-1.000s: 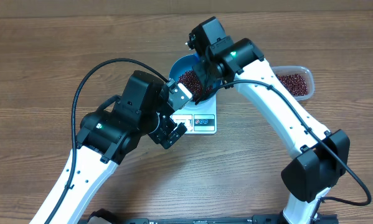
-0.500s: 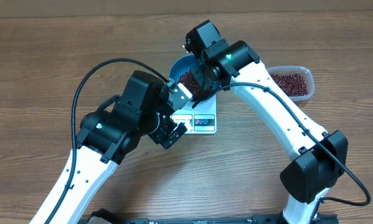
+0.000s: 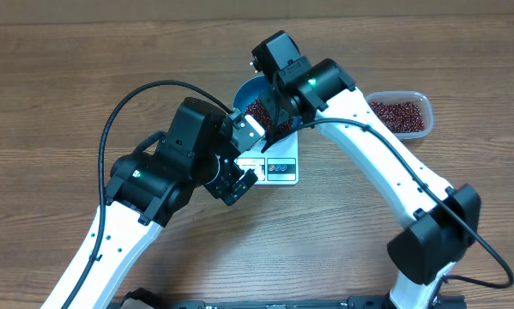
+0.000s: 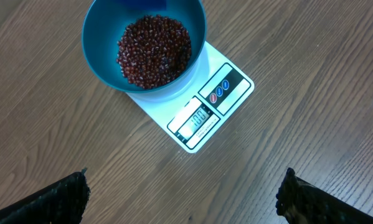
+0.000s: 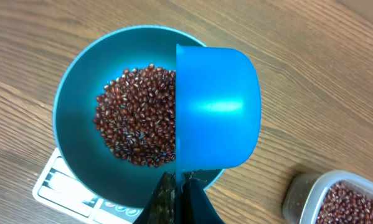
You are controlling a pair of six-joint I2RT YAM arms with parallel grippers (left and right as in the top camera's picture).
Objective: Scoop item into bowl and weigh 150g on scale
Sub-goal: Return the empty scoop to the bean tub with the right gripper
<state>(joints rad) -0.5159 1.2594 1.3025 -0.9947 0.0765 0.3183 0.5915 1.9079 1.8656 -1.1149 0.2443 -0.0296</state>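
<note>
The blue bowl (image 4: 99, 56) stands on the white scale (image 4: 218, 99) and holds a heap of dark red-brown beans (image 4: 154, 51). In the right wrist view a small blue scoop (image 5: 217, 106) hangs over the bowl (image 5: 74, 124), tipped on its side with its outer wall towards the camera. My right gripper (image 5: 180, 183) is shut on the scoop's handle. The beans (image 5: 136, 118) lie left of the scoop. My left gripper (image 4: 183, 190) is open and empty above bare table, in front of the scale. From overhead, the right wrist covers much of the bowl (image 3: 244, 90).
A clear plastic tub (image 3: 402, 114) with more beans sits to the right of the scale (image 3: 280, 168); its corner shows in the right wrist view as tub (image 5: 335, 199). The left arm (image 3: 166, 167) reaches in from the front left, close to the scale's near corner.
The right arm has shifted slightly left over the bowl with the scoop. The left arm has not moved.
</note>
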